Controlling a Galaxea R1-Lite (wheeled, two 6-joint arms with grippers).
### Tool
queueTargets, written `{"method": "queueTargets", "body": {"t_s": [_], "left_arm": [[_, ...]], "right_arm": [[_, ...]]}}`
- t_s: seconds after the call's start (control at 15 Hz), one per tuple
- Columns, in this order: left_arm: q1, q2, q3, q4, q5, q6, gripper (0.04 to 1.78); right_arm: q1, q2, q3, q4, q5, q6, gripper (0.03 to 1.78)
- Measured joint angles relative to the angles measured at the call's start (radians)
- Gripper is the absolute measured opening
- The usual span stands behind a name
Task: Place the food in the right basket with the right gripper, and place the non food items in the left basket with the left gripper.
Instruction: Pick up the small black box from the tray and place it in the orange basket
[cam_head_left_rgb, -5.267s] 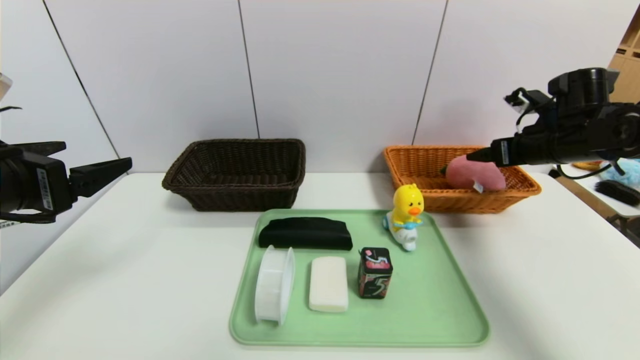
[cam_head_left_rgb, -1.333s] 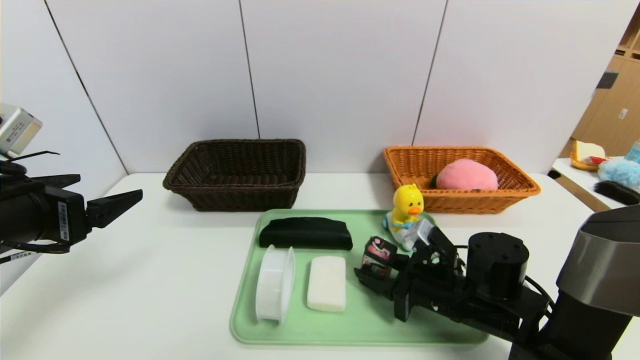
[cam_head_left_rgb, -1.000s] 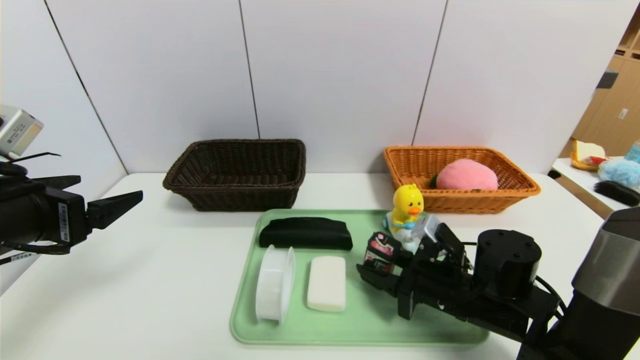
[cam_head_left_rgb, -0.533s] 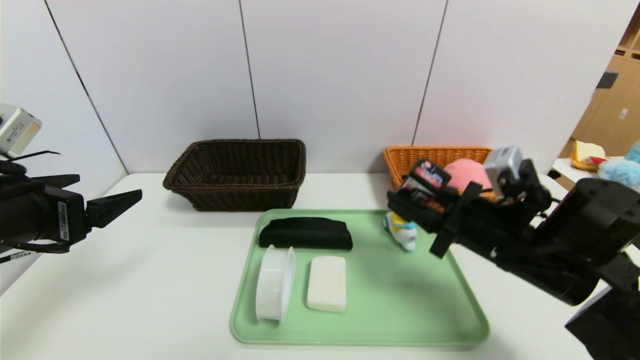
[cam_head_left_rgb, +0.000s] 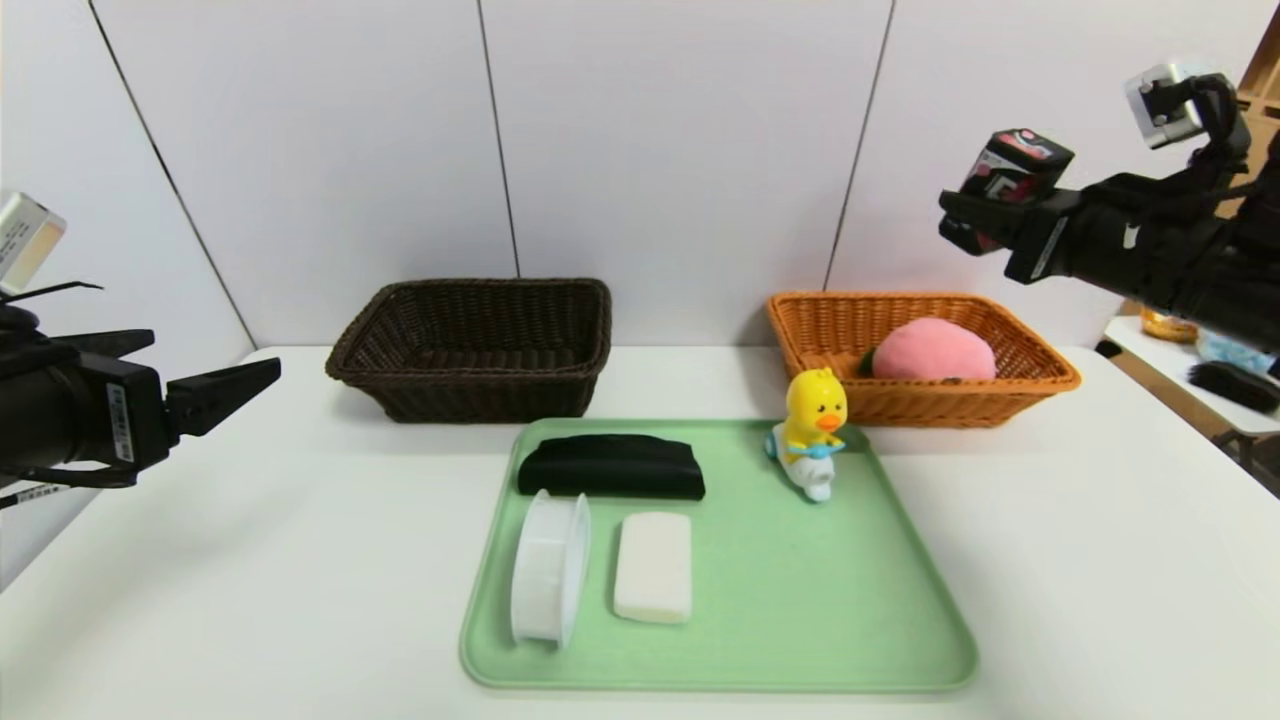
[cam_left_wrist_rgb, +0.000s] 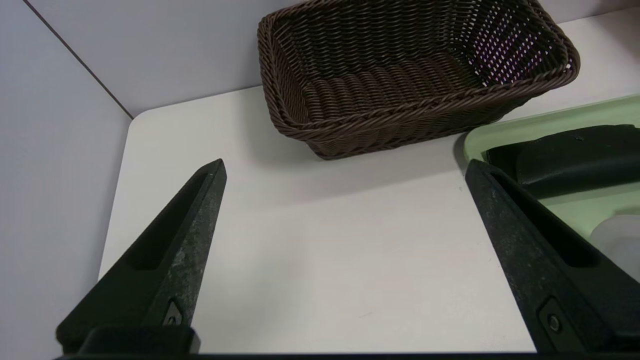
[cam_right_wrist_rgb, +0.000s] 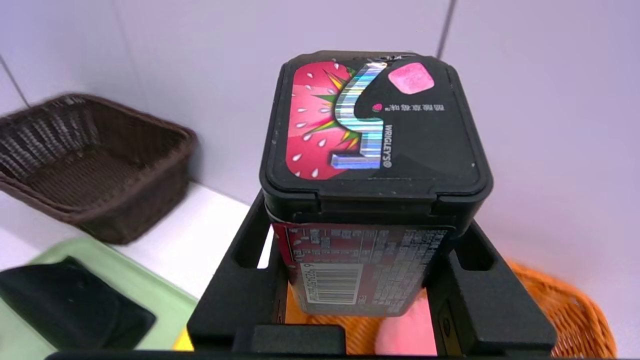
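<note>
White table: orange basket (cam_head_left_rgb: 1040, 375) holds peach (cam_head_left_rgb: 932, 350); brown basket (cam_head_left_rgb: 475, 345) empty.

Taking the green tray (cam_head_left_rgb: 930, 640) as our landmark, we see only its far left corner in the left wrist view, where the black pouch (cam_left_wrist_rgb: 575, 160) and the white ribbed container (cam_left_wrist_rgb: 620, 242) lying on it are both cut off by the picture's edge. In the right wrist view the black canister (cam_right_wrist_rgb: 372, 175) hides most of the orange basket (cam_right_wrist_rgb: 575, 310) behind the tray, and the pink peach (cam_right_wrist_rgb: 405, 332) inside shows only as a blurred patch. Right of the tray, at the head view's edge, we cannot make out the small items on the side table (cam_head_left_rgb: 1190, 370).
</note>
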Motion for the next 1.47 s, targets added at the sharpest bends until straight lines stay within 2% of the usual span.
{"method": "queueTargets", "body": {"t_s": [0.2, 0.33, 0.6, 0.8, 1.07, 1.47], "left_arm": [[0.0, -0.001, -0.001, 0.0, 0.0, -0.004, 1.69], [0.001, -0.003, 0.002, 0.0, 0.0, -0.004, 1.69], [0.001, -0.004, 0.004, 0.001, 0.0, -0.003, 1.69], [0.001, -0.004, 0.01, 0.002, 0.0, -0.005, 1.69], [0.001, -0.004, 0.017, 0.001, 0.001, -0.006, 1.69], [0.001, -0.004, 0.018, 0.001, 0.001, -0.008, 1.69]], "right_arm": [[-0.015, 0.045, -0.133, 0.295, -0.007, -0.015, 0.75], [-0.004, 0.097, -0.194, 0.428, -0.013, -0.023, 0.75], [0.05, 0.233, -0.29, 0.446, -0.105, -0.026, 0.75], [0.089, 0.33, -0.374, 0.484, -0.156, -0.026, 0.75], [0.119, 0.431, -0.423, 0.531, -0.273, -0.026, 0.75], [0.126, 0.491, -0.459, 0.533, -0.28, -0.025, 0.75]]}}
